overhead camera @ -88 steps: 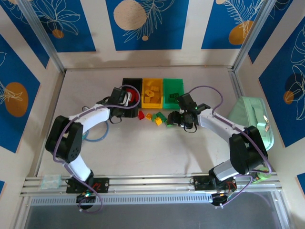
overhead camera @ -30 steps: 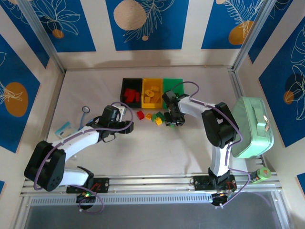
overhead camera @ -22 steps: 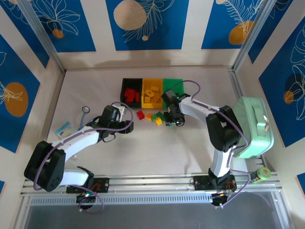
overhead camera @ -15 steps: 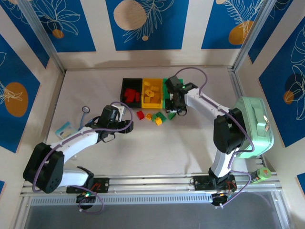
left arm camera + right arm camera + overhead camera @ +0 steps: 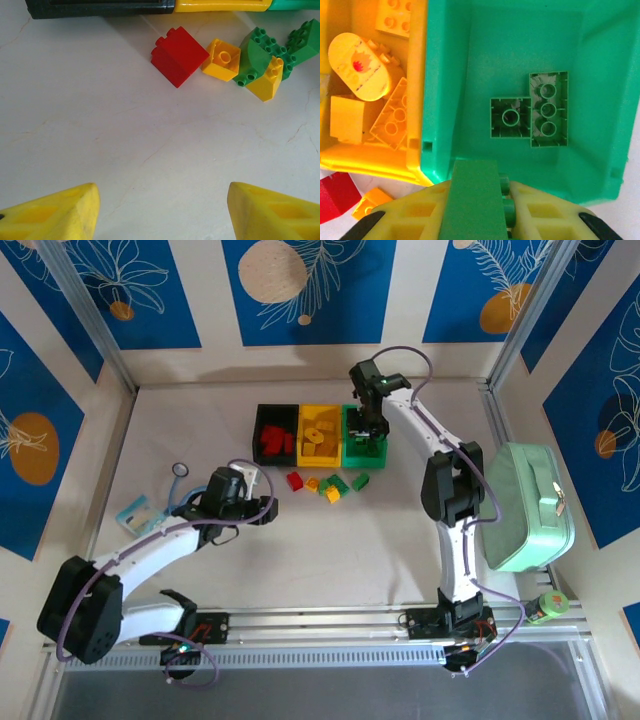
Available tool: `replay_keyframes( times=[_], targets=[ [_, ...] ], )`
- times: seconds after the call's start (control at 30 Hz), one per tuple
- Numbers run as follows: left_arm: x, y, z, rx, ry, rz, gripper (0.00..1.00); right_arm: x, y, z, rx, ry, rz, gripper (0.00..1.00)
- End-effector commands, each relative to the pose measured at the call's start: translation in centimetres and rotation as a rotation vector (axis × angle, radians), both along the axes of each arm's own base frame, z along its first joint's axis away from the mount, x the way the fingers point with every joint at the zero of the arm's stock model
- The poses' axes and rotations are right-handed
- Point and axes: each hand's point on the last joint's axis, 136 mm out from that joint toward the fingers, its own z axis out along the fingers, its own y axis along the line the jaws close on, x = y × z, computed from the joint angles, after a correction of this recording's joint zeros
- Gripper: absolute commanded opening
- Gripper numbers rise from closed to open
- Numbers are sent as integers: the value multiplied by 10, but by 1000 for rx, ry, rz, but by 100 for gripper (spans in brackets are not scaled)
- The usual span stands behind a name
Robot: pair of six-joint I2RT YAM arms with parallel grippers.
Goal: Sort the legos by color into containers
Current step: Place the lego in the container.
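Black (image 5: pixel 276 436), yellow (image 5: pixel 320 435) and green (image 5: pixel 365 445) containers stand in a row at the back. My right gripper (image 5: pixel 366 430) hangs over the green bin's near edge, shut on a green lego (image 5: pixel 472 200). Two green legos (image 5: pixel 530 115) lie upside down on the green bin's floor (image 5: pixel 470 60). Several yellow legos (image 5: pixel 360 70) fill the yellow bin (image 5: pixel 417 100). Loose on the table in front of the bins are a red lego (image 5: pixel 179 55), two yellow ones (image 5: pixel 222 59) and green ones (image 5: pixel 260 55). My left gripper (image 5: pixel 162 200) is open and holds nothing, on the near side of that cluster (image 5: pixel 333 487).
A large mint-green case (image 5: pixel 525 505) rests against the right wall. A small light-blue packet (image 5: pixel 138 512) and a ring-shaped object (image 5: pixel 179 470) lie at the left, beside my left arm. Metal rails run along the near edge.
My right gripper has closed on a green lego from the loose cluster and carried it back over the green bin. My left gripper has drawn back slightly toward the near side.
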Motion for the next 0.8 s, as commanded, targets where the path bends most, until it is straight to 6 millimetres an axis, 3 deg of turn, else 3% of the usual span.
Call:
replay_keyframes(
  times=[0.0,0.17,0.27,0.33,0.77],
  targets=[
    [-4,1,-2,9,3,-2,68,4,6,8,43,25,24,25],
    [-2,1,2,9,-6,1,68,20,14,10,83,23,40,28],
    [-2,1,4,10,-9,-1,68,26,13,10,88,27,37,52],
    [-2,1,6,8,-13,-1,68,28,13,13,96,20,30,63],
    [-3,2,14,6,-31,-1,68,6,8,43,113,-45,23,65]
  ],
)
